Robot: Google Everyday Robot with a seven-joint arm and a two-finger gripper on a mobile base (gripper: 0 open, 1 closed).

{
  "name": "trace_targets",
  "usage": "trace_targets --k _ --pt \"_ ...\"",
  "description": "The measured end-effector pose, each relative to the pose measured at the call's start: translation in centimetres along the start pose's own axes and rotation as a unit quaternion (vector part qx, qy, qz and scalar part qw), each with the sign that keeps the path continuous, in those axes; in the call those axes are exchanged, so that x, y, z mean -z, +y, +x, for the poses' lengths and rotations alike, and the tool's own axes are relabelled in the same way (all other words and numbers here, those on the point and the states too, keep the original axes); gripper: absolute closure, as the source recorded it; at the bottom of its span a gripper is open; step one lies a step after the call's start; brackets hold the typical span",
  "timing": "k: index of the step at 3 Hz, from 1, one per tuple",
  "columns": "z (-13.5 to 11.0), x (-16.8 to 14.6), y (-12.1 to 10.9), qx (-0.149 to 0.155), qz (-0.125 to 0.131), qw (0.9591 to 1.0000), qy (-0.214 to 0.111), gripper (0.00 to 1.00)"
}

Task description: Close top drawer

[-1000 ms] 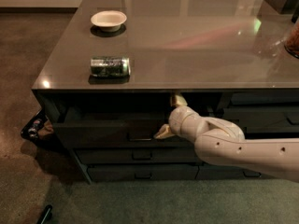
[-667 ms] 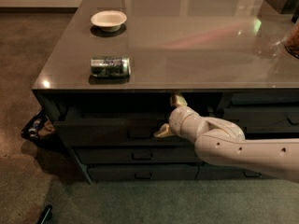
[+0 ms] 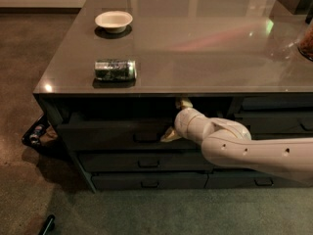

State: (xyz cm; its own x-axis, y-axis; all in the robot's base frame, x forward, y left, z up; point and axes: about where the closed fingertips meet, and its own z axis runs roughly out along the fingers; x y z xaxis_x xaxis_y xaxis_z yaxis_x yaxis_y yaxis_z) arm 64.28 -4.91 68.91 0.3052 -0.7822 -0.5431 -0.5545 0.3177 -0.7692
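The top drawer [image 3: 107,131] is the wide dark front just under the tabletop, with a small dark centre handle [image 3: 145,137]. It stands slightly out from the cabinet, with a dark gap above it; its inside is hidden. My gripper [image 3: 176,119] is at the drawer front, just right of the handle. Its fingers are spread. The upper fingertip [image 3: 184,102] sits under the table edge. The lower fingertip [image 3: 169,135] rests against the drawer front. It holds nothing. The white arm comes in from the right.
On the grey tabletop [image 3: 195,43] are a white bowl [image 3: 113,20] and a can [image 3: 115,69] lying on its side. Similar wide drawers [image 3: 146,163] lie below and to the right. A bag [image 3: 38,133] sits on the floor at the left.
Almost nothing: the gripper stays at the drawer front, shifted only a trace to the left. The bowl and can have not moved.
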Motion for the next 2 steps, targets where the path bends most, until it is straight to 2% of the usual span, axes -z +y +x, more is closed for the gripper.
trace_targets --k 1,2 --pt "0.49 -0.98 -1.43 0.011 0.011 0.9999 0.0 0.0" --pt "0.49 -0.98 -1.43 0.011 0.011 0.9999 0.0 0.0"
